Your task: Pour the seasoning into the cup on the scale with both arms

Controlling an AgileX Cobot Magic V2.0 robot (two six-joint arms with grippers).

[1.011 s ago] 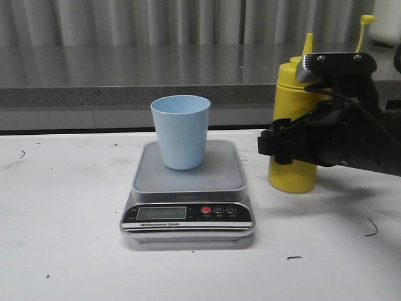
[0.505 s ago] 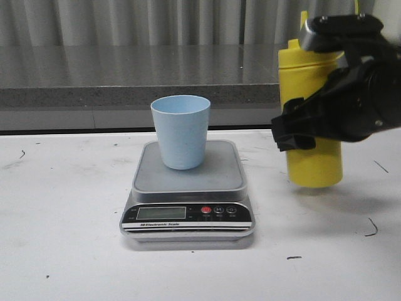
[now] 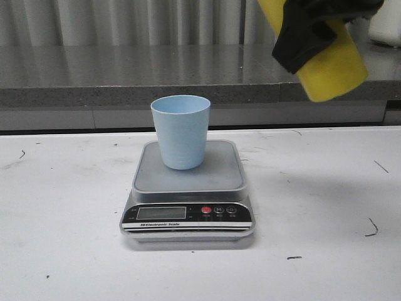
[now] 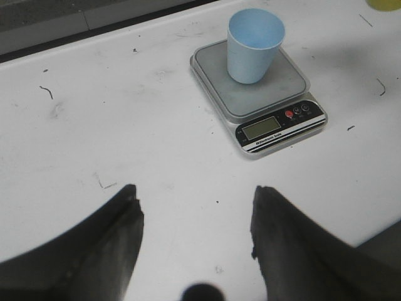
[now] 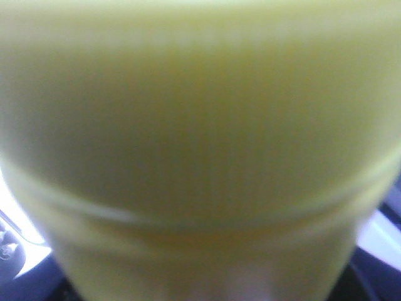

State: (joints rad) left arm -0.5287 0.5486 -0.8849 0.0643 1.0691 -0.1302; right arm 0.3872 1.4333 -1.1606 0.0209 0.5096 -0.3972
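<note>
The light blue cup (image 3: pixel 181 131) stands upright on the silver-grey scale (image 3: pixel 187 188), whose display faces the front; both show in the left wrist view too, cup (image 4: pixel 254 45) on scale (image 4: pixel 263 94). The yellow seasoning bottle (image 3: pixel 332 69) hangs tilted high at the upper right, its nozzle out of frame, with my right gripper (image 3: pixel 310 31) shut around its body. That bottle (image 5: pixel 200 138) fills the right wrist view as a yellow blur, hiding the fingers. My left gripper (image 4: pixel 195 207) is open over bare table, well short of the scale, with nothing between its fingers.
A white table (image 3: pixel 62 238) with small dark scuffs carries the scale. Behind it runs a grey stone counter (image 3: pixel 94 69) in front of a curtain. A white object (image 3: pixel 385 22) stands on the counter at the far right.
My right gripper has lifted the seasoning bottle off the table, up to the frame's top right, and tilted it. The cup and scale have not moved.
</note>
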